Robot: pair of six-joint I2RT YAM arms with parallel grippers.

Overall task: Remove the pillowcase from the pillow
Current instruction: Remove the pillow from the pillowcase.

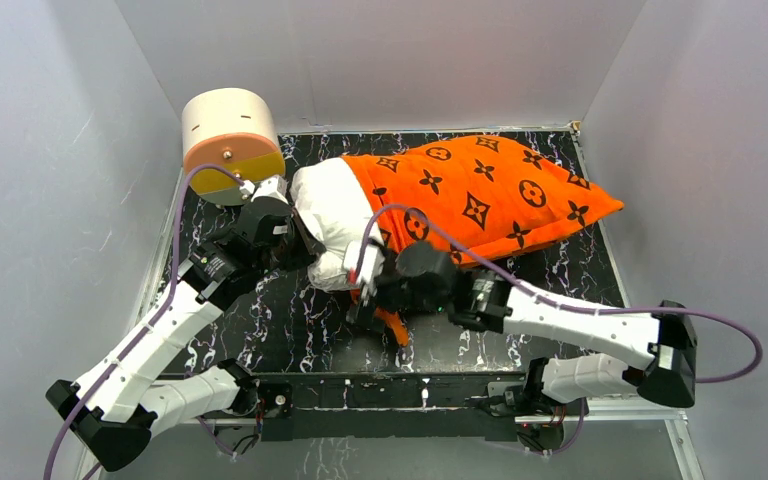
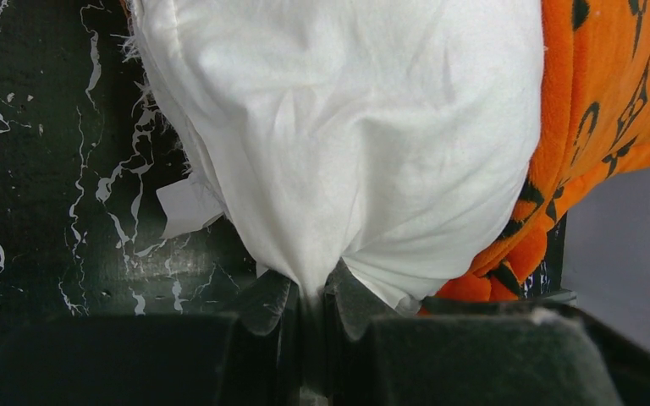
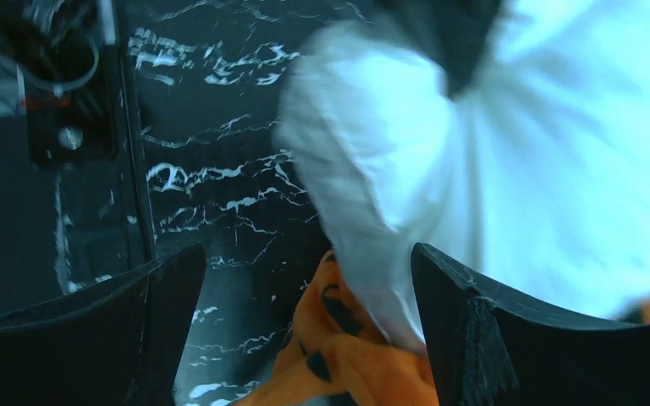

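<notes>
Where the two white-and-black arms are bolted at the near edge of the black, white-veined marble-pattern desk (image 1: 280,330), both reach forward toward the middle of the surface. Nearest is the right pincer (image 1: 365,300), its jaws spread wide and gripping nothing. In its wrist view a crumpled corner of the bright orange plush pillowcase (image 3: 338,355) printed with black flower and circle motifs lies low between the two dark fingers (image 3: 474,321), with the large plump plain white pillow (image 3: 516,169) just behind. Whether the fingers touch either fabric cannot be told.

A little farther and to the left, the left pincer (image 1: 295,240) is pressed together on a pinch of the pillow's white cloth. Its wrist view shows the fabric gathered into a point between the closed fingertips (image 2: 283,296), and a small white tag (image 2: 188,205) sticks out beside the pillow's seam.

Beyond, the pillow (image 1: 325,205) lies on the desk with only its left end bare. The pillowcase (image 1: 480,190) covers the remainder, stretching right toward the far right corner. At the far left, a cream-and-orange cylinder (image 1: 230,140) lies on its side just beside the pillow's bare end, against pale grey walls (image 1: 410,60).
</notes>
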